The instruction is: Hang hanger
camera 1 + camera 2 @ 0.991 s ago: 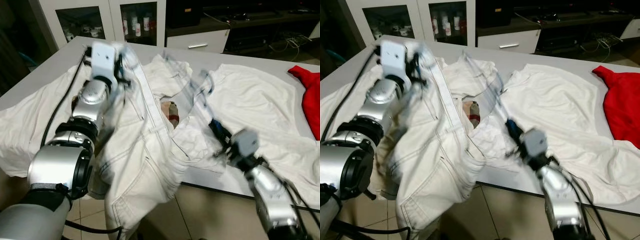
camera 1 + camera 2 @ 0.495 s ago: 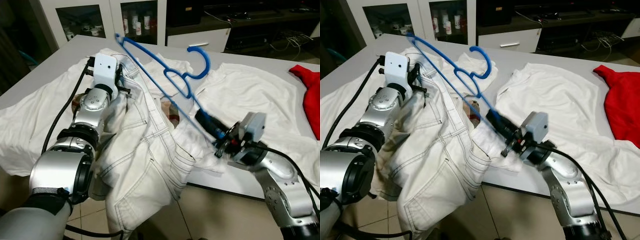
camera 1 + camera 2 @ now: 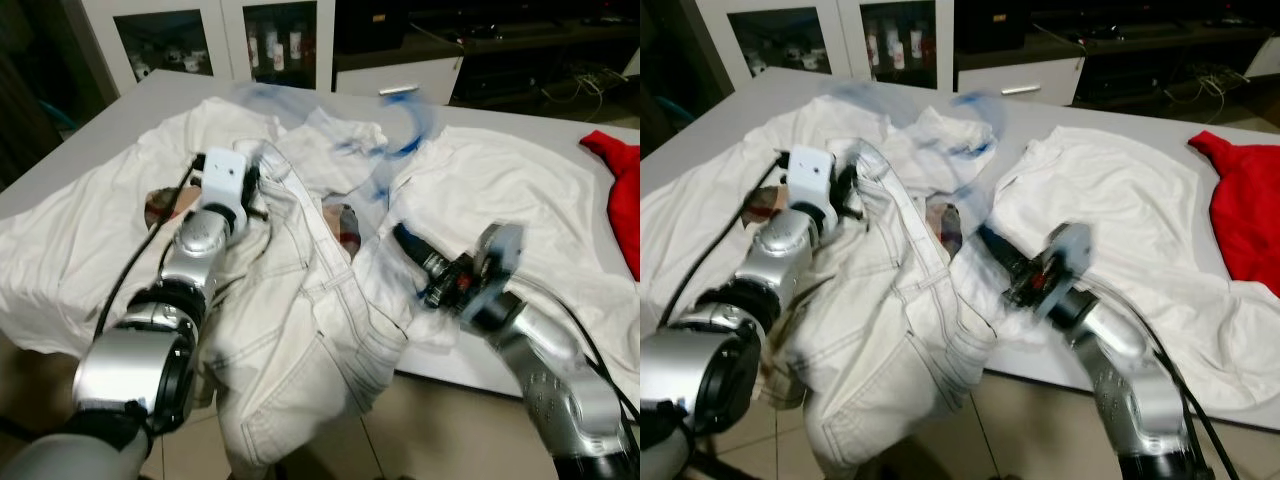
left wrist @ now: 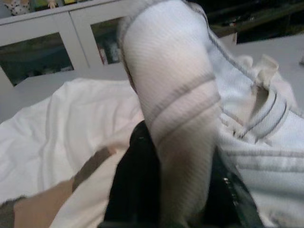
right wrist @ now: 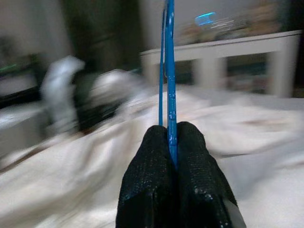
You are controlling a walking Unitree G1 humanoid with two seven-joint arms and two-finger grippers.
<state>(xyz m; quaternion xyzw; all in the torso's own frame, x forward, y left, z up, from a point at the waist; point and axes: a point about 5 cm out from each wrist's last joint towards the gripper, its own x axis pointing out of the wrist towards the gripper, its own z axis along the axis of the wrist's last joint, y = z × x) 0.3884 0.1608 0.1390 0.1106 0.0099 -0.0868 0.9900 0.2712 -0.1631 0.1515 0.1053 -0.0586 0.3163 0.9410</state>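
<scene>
Pinching blue hanger [image 5: 169, 95], right gripper [image 5: 172, 142]; left gripper [image 4: 161, 190] clamped on white jeans [image 3: 300, 320].

The room is dim with soft, even indoor light and no hard glare. The white clothes on the grey table [image 3: 120, 110] are the brightest areas; beyond the table the glass-door cabinet [image 3: 215, 40] and the shelves beside it sink into shadow. Above the table, the blue hanger [image 3: 395, 130] smears into pale streaks of motion blur, and the right gripper [image 3: 415, 258] near it is soft. In the right wrist view the background is blurred; the left wrist view is close and slightly unfocused.
</scene>
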